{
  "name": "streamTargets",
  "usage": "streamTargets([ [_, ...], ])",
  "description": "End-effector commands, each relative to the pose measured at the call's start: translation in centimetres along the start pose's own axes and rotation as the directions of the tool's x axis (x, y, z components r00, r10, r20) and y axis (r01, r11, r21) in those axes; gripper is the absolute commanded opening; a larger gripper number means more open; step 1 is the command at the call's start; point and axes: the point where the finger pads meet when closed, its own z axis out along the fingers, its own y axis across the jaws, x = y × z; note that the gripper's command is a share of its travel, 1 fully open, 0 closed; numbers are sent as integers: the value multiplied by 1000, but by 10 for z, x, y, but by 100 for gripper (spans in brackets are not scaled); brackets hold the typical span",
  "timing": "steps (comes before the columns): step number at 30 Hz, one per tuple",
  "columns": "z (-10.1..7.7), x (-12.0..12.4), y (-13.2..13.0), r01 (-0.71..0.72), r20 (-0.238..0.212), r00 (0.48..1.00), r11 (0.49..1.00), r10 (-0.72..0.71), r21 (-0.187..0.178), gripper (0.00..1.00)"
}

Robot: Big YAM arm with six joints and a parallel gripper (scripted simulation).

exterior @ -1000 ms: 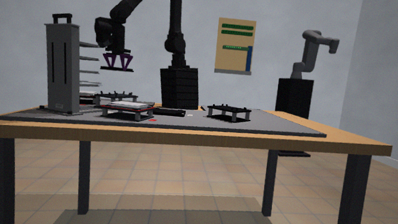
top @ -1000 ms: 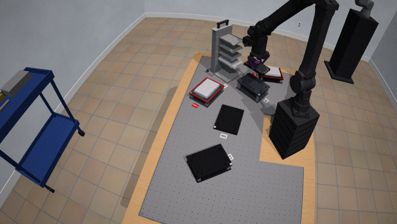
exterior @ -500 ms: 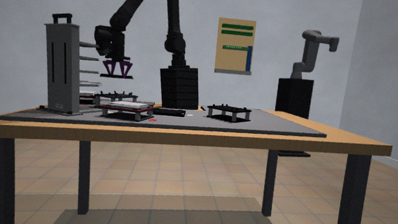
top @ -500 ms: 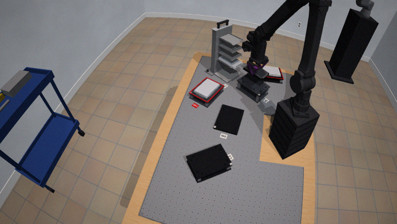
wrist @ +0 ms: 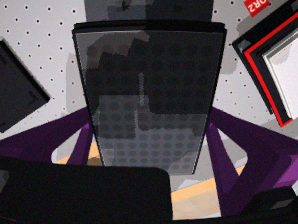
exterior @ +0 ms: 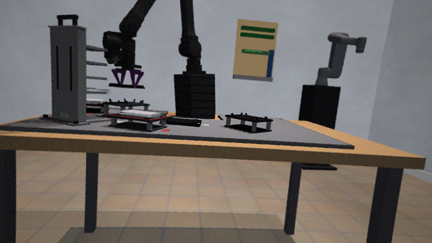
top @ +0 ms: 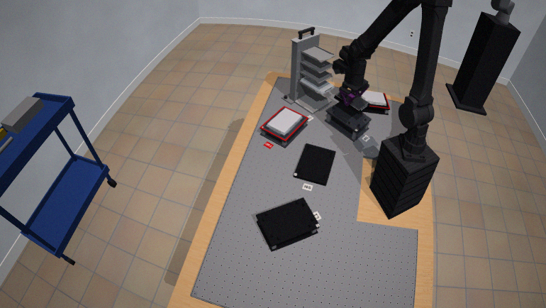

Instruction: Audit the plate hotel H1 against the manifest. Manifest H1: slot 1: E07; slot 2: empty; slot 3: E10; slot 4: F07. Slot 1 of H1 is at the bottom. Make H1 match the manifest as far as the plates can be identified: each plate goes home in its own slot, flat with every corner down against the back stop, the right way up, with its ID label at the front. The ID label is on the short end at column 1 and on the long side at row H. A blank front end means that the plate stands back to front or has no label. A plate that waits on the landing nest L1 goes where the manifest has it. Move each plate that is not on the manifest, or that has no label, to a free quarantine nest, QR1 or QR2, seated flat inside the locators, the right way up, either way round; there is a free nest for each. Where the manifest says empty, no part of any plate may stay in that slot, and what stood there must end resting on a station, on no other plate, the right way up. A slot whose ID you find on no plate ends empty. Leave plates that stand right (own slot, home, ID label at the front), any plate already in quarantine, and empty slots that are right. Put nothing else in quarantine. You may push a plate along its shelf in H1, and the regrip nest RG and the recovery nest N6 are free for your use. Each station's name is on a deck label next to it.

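Observation:
My gripper [top: 353, 100] is shut on a dark plate [top: 359, 103] and holds it level in the air, right of the plate hotel H1 [top: 308, 67]. In the side view the plate [exterior: 126, 85] hangs under the purple fingers [exterior: 126, 78], well above a black nest [exterior: 125, 104]. The wrist view shows the plate [wrist: 149, 92] lengthwise between both fingers, with that nest's dark shape under it. The hotel's bottom shelf holds a light plate [top: 315, 84]. I cannot read any ID label but QR2.
A red-edged quarantine nest [top: 284, 123] holds a white plate. A second red-edged nest [top: 376, 100], behind the gripper, also holds one. The QR2 label [wrist: 256, 2] shows in the wrist view. A flat black pad [top: 314, 163] and a black nest [top: 287, 223] lie nearer. The arm base [top: 403, 179] stands at the right.

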Motion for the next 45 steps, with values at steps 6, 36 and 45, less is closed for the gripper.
streamTargets([
  [6, -7, -12, -5, 1, 31, 1000, 1000, -1, 10, 86],
  [36, 13, 0, -2, 3, 8, 1000, 1000, -3, 0, 86],
  [45, 18, -4, -3, 3, 14, 1000, 1000, -3, 3, 86],
])
